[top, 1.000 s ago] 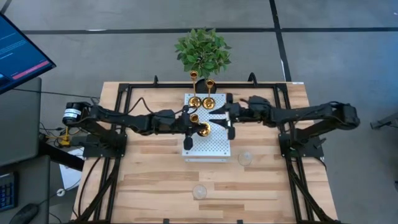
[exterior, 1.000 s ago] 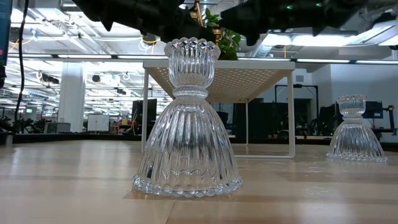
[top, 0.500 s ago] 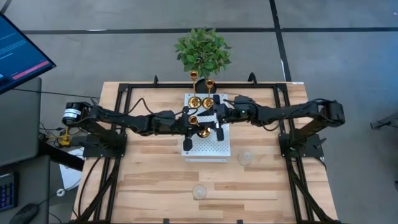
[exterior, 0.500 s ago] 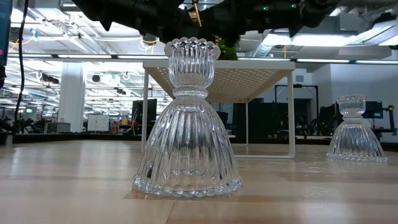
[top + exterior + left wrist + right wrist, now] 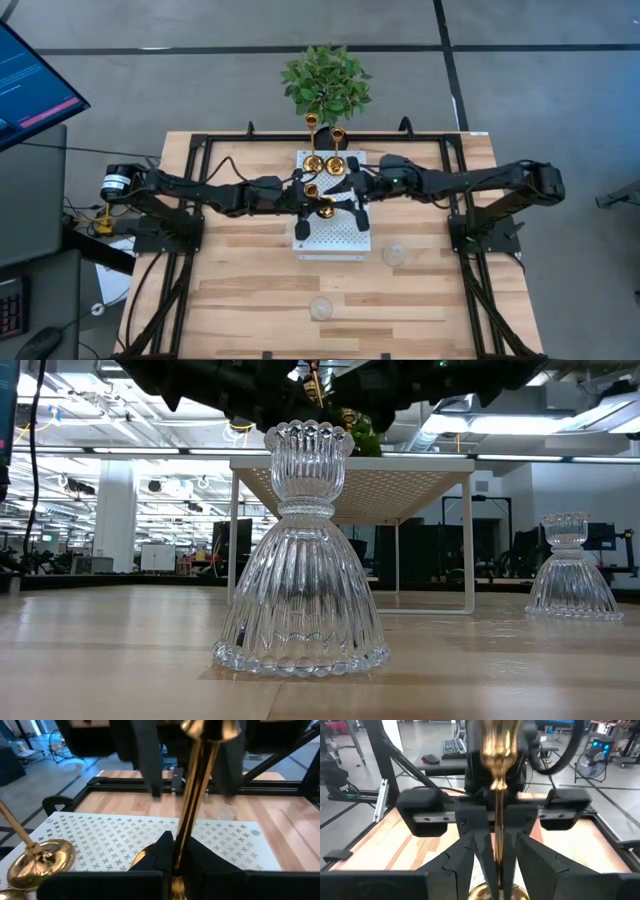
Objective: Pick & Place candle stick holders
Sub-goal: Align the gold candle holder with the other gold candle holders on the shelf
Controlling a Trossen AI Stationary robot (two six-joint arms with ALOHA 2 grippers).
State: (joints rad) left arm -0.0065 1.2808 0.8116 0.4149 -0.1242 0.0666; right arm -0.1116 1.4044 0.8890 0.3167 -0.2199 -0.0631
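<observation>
A tall gold holder [image 5: 320, 203] is gripped low on its thin stem by the left gripper [image 5: 310, 204], jaws clamped tight around it; in the left wrist view the stem [image 5: 197, 800] is seen rising straight up from between the two dark fingers [image 5: 162, 852]. The holder is kept upright over the white perforated stand [image 5: 345, 238] at the middle of the table [image 5: 250, 290].

From the opposite side the same holder is met by the right gripper [image 5: 350, 201]. Its jaws are partly open, one finger [image 5: 470, 855] on either side of the stem [image 5: 497, 835], and no contact with the gold is seen. The stem is placed squarely in the gap.

Two more gold holders [image 5: 314, 163] [image 5: 335, 162] are stood on the far part of the stand, just beside each other, near the potted plant [image 5: 326, 82].

Two clear glass holders are left on the bare wood: one [image 5: 394, 254] just off the stand's near right corner, the other [image 5: 321, 308] well apart, toward the near edge. In the low view the nearer one [image 5: 301, 555] looms large in front of the stand [image 5: 350, 465].
</observation>
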